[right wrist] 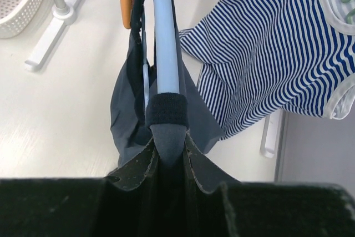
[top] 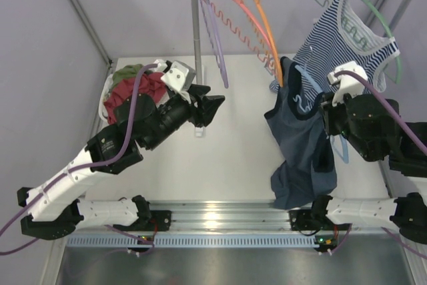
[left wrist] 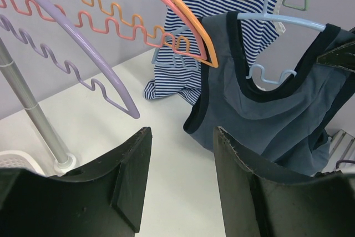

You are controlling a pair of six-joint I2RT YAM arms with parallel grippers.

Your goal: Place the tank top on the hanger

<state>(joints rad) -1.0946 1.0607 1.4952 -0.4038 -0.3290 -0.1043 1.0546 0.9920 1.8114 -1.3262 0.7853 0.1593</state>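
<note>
Top external view: the left gripper [top: 212, 108] hangs over the table [top: 233, 158] just right of the rack post [top: 196, 45], jaws spread wide and holding nothing. Bare tabletop separates it from the tank top [top: 303, 155]. The tank top hangs on the hanger [top: 310, 85] at the right gripper [top: 327, 115], and its hem drapes low toward the table's near edge.

Left wrist view: both fingers [left wrist: 130, 184] stand apart, with open table between them. The tank top's strap lies over the hanger's arm and the neckline sags below it. The orange hanger [left wrist: 183, 20] crowds the tank top's left edge (touching or not, cannot tell). The striped top [left wrist: 222, 4] hangs behind.

Right wrist view: the right gripper is clamped on the tank top's dark strap, which is looped over the hanger's arm just ahead of the fingertips. The striped top hangs just to the right. The basket [right wrist: 16, 4] sits well apart at the far left.
</note>
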